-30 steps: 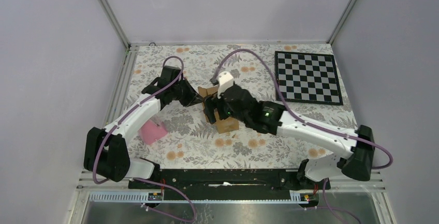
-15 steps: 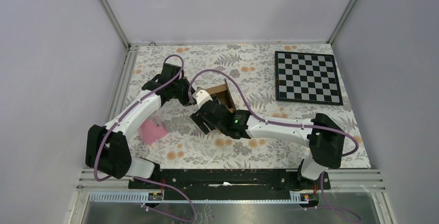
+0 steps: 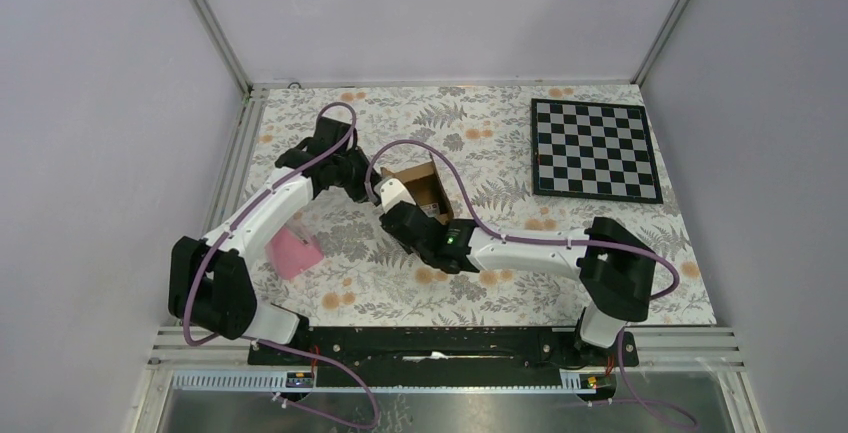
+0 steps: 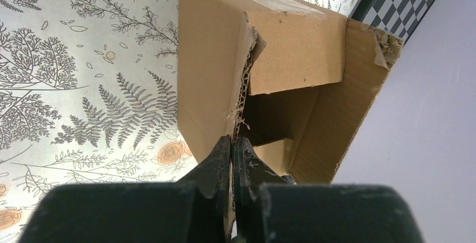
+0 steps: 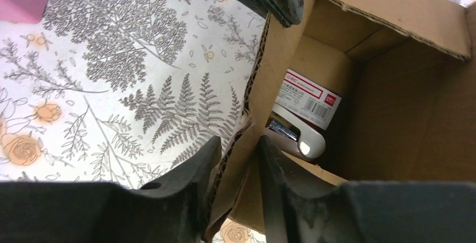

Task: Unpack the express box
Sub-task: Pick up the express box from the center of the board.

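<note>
Plainly, in the overhead view we found the small brown rectangular cardboard express box (image 3: 422, 183) standing on the flower-printed table cover (image 3: 480, 283), a little left of the frame's centre, with its flaps up and its mouth open. Both arms met at the box's left side.

In the left wrist view, the left gripper (image 4: 232, 152) was at the bottom centre of the frame. Its two dark fingers were pinched together on the torn corrugated edge of one box wall, with nothing but cardboard between them. The box filled the upper middle of that frame.

In the right wrist view, the right gripper (image 5: 238, 145) straddled a wall of the box at the bottom centre. One finger was outside, over the cover, and the other was inside the cavity, and both were still closing on the cardboard. The left gripper's fingers appeared at the top of that frame, on the same wall.

Inside the box we noted a white packet with a red border and a barcode (image 5: 306, 100). A glossy white-and-silver item (image 5: 297, 139) lay just below it; we could not identify it.

A pink wedge-shaped object (image 3: 295, 253) lay at centre left in the overhead view, well apart from the box. A black-and-white chequered board (image 3: 595, 150) lay at upper right.
</note>
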You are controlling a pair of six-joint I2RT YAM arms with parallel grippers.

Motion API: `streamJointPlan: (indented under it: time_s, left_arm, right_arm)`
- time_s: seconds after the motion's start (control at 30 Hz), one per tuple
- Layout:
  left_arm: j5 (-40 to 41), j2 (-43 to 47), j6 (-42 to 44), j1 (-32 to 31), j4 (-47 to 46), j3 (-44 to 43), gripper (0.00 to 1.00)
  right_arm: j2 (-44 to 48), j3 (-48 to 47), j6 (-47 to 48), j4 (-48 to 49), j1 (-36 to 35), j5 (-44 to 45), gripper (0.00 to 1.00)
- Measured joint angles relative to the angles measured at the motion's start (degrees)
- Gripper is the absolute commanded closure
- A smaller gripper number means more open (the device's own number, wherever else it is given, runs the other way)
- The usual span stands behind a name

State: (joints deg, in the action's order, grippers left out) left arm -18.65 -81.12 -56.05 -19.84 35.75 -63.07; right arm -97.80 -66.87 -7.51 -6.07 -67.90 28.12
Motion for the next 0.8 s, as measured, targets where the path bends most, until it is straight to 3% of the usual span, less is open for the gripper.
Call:
streamJointPlan:
  time_s: [0.07, 0.1, 0.17, 0.3, 0.37, 0.43, 0.6, 0.8]
  left_arm:
    - [0.2, -0.6, -0.1, 0.0, 1.0, -1.3, 0.98]
    - [0.2, -1.0, -0.1, 0.0, 1.7, -2.1, 0.92]
    - [0.4, -1.7, 0.0, 0.0, 3.1, -3.4, 0.74]
    - [1.2, -3.7, 0.2, 0.1, 4.2, -7.7, 0.22]
    - [1.7, -4.5, 0.5, 0.4, 5.0, -11.0, 0.11]
    - [2.3, -5.0, 1.4, 1.0, 5.4, -14.1, 0.06]
    - [5.7, -4.7, 2.3, 4.8, 6.8, -20.8, 0.04]
    - [4.8, -0.8, 0.3, 14.6, 4.5, -12.8, 0.04]
  right_arm:
    - [0.1, 0.5, -0.4, 0.9, -0.1, 0.7, 0.86]
    - [0.2, 0.7, -0.7, 1.2, -0.1, 1.2, 0.91]
    - [0.6, 1.1, -1.3, 1.3, 0.3, 2.0, 1.00]
    - [3.0, 1.9, -5.0, 1.2, 4.0, -1.6, 1.00]
    - [4.8, 2.3, -7.2, 1.2, 6.4, -5.4, 1.00]
    - [7.0, 2.4, -10.3, 1.2, 9.9, -10.1, 1.00]
    - [10.6, 2.6, -19.5, 3.3, 19.9, -22.4, 1.00]
    - [11.5, 9.7, -42.5, 22.1, 36.1, -40.4, 1.00]
